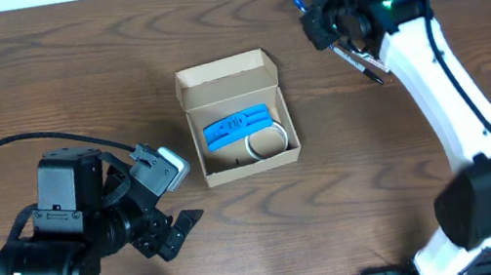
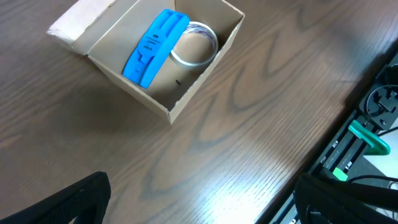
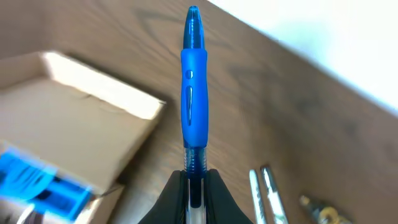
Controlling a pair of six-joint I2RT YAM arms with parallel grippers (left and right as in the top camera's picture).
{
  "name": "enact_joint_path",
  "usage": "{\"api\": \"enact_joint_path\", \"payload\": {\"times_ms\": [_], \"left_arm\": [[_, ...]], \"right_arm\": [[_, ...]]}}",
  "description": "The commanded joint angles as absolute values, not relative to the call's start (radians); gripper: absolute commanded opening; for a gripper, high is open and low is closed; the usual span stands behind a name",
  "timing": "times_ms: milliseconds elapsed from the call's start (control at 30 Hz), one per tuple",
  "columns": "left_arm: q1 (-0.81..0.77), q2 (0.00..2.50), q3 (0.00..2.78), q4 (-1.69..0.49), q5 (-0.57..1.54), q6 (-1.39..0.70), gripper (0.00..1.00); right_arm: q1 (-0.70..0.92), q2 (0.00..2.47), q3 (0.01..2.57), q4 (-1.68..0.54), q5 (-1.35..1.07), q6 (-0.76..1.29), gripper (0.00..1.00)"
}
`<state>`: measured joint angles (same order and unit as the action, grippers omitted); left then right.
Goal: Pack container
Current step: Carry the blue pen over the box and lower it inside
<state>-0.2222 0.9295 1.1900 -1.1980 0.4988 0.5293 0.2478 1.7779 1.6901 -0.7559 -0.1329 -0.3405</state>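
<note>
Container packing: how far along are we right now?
Done: the blue packet and a white coil lie inside the open container. In hand: the right gripper is shut on a blue pen, not yet over the box. Left: that pen, the pens on the table beside it, then probably the lid. The left gripper is open and empty.

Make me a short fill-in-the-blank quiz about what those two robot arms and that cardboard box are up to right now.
1. The right gripper is shut on a blue ____.
2. The cardboard container is ____, not closed.
3. The flat packet lying inside it is coloured ____.
4. The left gripper has its jaws wide apart and holds ____.

Missing words: pen; open; blue; nothing.
</note>
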Motion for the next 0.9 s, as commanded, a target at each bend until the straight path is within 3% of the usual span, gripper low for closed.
{"api": "enact_joint_path", "payload": {"times_ms": [0,167,433,867], "left_arm": [[-0.216,0.927,1.217,-1.2,0.514,0.546,0.95],[-0.216,0.927,1.217,-1.2,0.514,0.546,0.95],[-0.216,0.927,1.217,-1.201,0.514,0.546,0.95],[-0.216,0.927,1.217,-1.2,0.514,0.546,0.95]], "right_arm": [[0.299,1.753,1.702,-0.803,-0.233,-0.593,0.01],[0.361,1.762,1.701,-0.972,-0.388,-0.887,0.01],[0.467,1.777,1.7,-1.113,-0.408,-1.158,0.01],[0.549,1.917,1.7,-1.149,-0.408,-1.207,0.01]]}}
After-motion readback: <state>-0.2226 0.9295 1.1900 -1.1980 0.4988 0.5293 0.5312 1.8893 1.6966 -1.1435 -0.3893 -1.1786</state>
